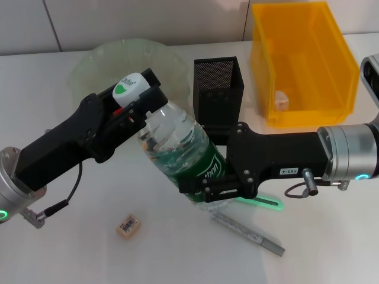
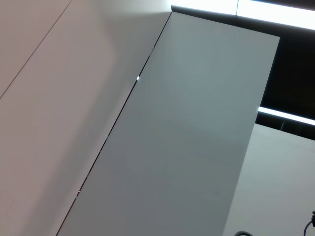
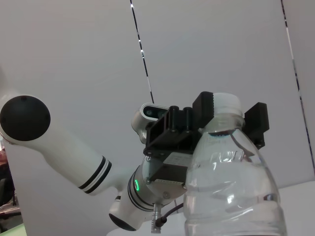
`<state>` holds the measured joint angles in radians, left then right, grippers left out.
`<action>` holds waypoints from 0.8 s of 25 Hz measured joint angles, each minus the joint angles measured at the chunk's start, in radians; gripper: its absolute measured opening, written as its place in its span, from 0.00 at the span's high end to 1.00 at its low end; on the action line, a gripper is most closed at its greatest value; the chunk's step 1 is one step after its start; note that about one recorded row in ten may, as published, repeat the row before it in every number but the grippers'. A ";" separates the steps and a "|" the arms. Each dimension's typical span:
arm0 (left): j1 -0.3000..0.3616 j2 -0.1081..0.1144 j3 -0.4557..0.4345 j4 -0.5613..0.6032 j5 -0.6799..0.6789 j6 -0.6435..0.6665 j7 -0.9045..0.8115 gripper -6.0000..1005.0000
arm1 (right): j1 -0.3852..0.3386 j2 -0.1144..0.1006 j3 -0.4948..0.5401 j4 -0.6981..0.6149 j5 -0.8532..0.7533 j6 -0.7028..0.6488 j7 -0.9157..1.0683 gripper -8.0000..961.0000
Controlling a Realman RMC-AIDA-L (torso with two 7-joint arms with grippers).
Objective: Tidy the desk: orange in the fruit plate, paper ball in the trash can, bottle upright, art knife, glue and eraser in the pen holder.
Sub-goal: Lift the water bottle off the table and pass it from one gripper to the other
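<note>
Two grippers share the bottle as we stand it up.

Our left gripper (image 1: 144, 97) is closing on the white cap end of the bottle (image 1: 177, 148), fingers either side of the neck; our right gripper (image 1: 204, 189) clasps the green-labelled base, well above the table (image 1: 71, 248). The bottle leans, cap toward the fruit plate (image 1: 95, 59). We judge the base should settle flat first, with the cap released only once it stands. The eraser (image 1: 128, 226) and art knife (image 1: 249, 234) lie nearby, the pen holder (image 1: 218, 89) behind.
</note>
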<state>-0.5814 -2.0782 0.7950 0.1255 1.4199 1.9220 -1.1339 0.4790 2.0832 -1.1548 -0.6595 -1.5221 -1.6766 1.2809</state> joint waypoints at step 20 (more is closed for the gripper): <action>-0.005 0.005 0.034 0.032 0.005 -0.003 -0.005 0.57 | 0.004 -0.003 -0.002 0.019 -0.002 -0.028 -0.009 0.17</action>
<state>-0.5867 -2.0729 0.8290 0.1577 1.4249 1.9187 -1.1390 0.4834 2.0798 -1.1568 -0.6410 -1.5239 -1.7046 1.2723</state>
